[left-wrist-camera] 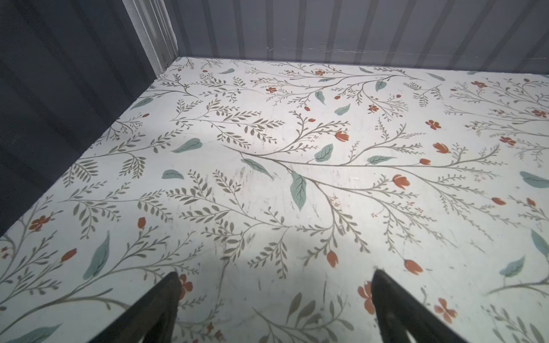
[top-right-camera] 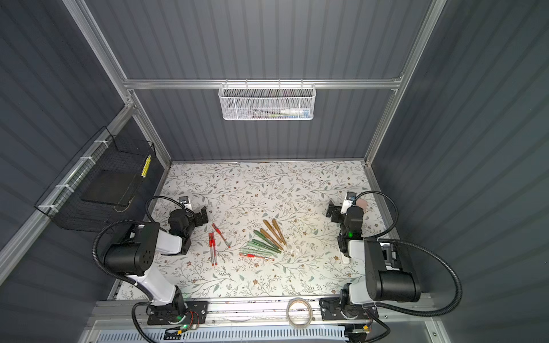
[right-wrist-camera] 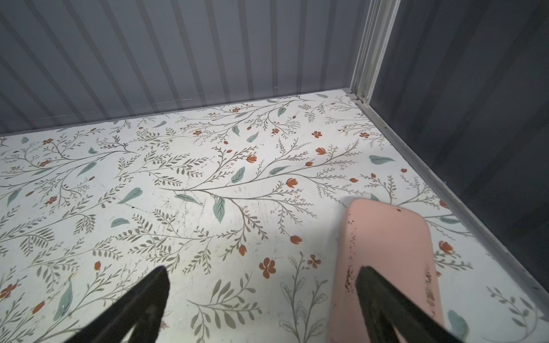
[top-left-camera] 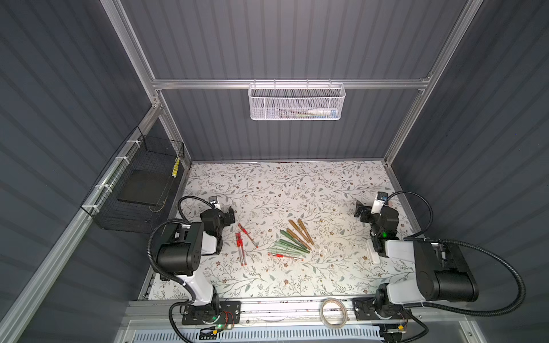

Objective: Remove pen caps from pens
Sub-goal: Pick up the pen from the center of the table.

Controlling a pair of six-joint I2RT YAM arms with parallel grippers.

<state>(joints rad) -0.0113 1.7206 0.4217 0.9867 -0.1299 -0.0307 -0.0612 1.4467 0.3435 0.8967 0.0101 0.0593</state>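
Observation:
The pens lie in a loose group mid-table in both top views: gold-brown ones (top-left-camera: 300, 233), green ones (top-left-camera: 292, 246), and clear ones with red bands (top-left-camera: 240, 251) (top-right-camera: 213, 248). The pen caps cannot be told from the barrels at this size. My left gripper (top-left-camera: 228, 214) (top-right-camera: 203, 214) hovers left of the pens, open and empty; in the left wrist view the left gripper (left-wrist-camera: 276, 276) has only floral tabletop between its fingers. My right gripper (top-left-camera: 360, 211) (right-wrist-camera: 263, 271) is off to the right, open and empty. Neither wrist view holds a pen.
A pink flat object (right-wrist-camera: 386, 237) lies under one right finger. A white flat bar (top-left-camera: 373, 252) lies beside the right arm. A tape roll (top-left-camera: 333, 312) sits on the front rail. A white mesh basket (top-left-camera: 297, 102) hangs at the back, a black wire basket (top-left-camera: 139, 193) on the left wall.

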